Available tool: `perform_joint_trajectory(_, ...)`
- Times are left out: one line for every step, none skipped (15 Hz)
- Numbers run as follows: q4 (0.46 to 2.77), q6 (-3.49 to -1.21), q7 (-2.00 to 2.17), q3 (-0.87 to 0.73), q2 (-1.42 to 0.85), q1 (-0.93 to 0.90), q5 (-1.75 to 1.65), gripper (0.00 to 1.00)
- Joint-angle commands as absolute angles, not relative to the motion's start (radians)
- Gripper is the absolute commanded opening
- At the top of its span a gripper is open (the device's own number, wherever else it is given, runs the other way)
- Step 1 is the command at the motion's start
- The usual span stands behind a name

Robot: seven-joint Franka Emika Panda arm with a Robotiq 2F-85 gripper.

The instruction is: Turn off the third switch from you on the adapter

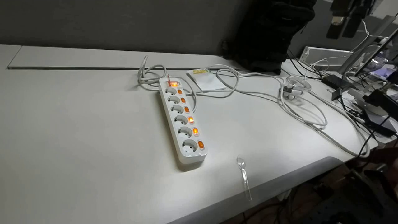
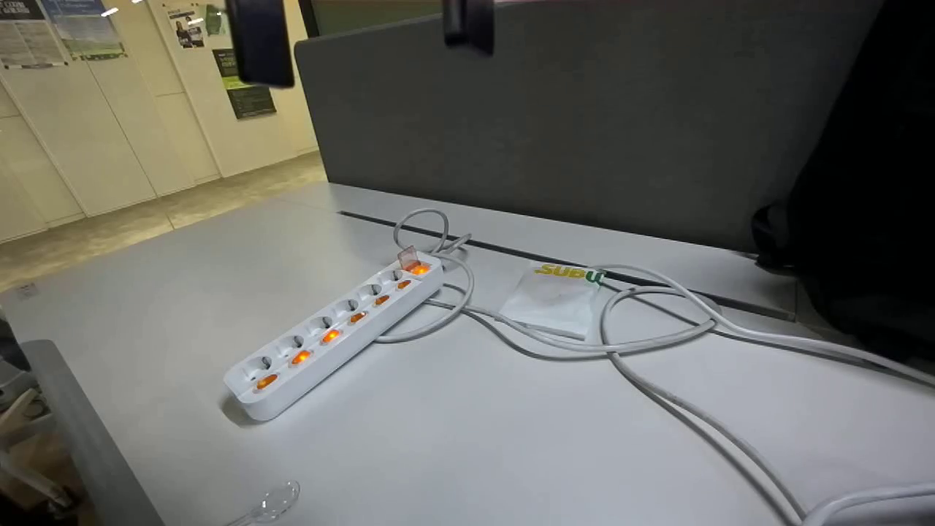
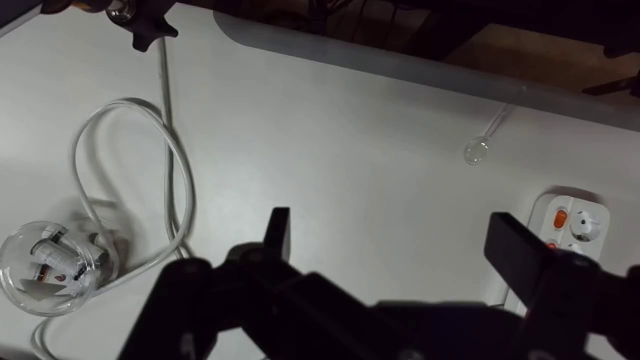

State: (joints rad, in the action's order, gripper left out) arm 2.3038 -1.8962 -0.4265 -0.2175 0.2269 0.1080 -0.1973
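The adapter [image 1: 182, 120] is a long white power strip lying on the table, with round sockets and a row of orange switches. It also shows in an exterior view [image 2: 343, 351]. Counted from the near end, the first switch [image 1: 201, 144] is dark, and the second [image 1: 195, 132] and third [image 1: 191, 120] are lit. The rest of the row is dark, and the far-end main switch [image 1: 174, 84] is lit under a raised clear flap. My gripper [image 3: 390, 220] is open and empty, high above the table. In the wrist view, its finger partly hides the adapter [image 3: 575, 210].
A clear spoon [image 1: 244, 175] lies near the table's front edge. White cables [image 1: 233, 88], a Subway napkin [image 1: 207, 81] and a clear cup [image 3: 50, 270] lie beyond the adapter. A black backpack [image 1: 267, 37] leans against the grey partition [image 1: 124, 28]. A monitor [image 1: 381, 51] stands to the side.
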Motion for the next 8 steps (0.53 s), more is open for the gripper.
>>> perform_joint_trajectory(2.303, -1.895, -0.428, -0.209, 0.226, 0.117, -0.195, 1.0)
perform_joint_trajectory(2.303, -1.895, -0.428, -0.209, 0.226, 0.117, -0.195, 1.0)
perform_joint_trajectory(2.303, -1.895, -0.428, -0.209, 0.226, 0.117, -0.195, 1.0)
perform_joint_trajectory(2.303, -1.895, -0.428, -0.209, 0.226, 0.117, -0.195, 1.0)
perform_joint_trajectory(2.302, -1.917, -0.399, -0.203, 0.216, 0.115, -0.199, 1.0)
perform_joint_trajectory(2.3, -1.935, -0.379, -0.195, 0.203, 0.114, -0.21, 1.0)
perform_joint_trajectory(2.296, -1.949, -0.363, -0.186, 0.189, 0.112, -0.224, 1.0)
perform_joint_trajectory(2.291, -1.968, -0.342, -0.174, 0.166, 0.108, -0.237, 1.0)
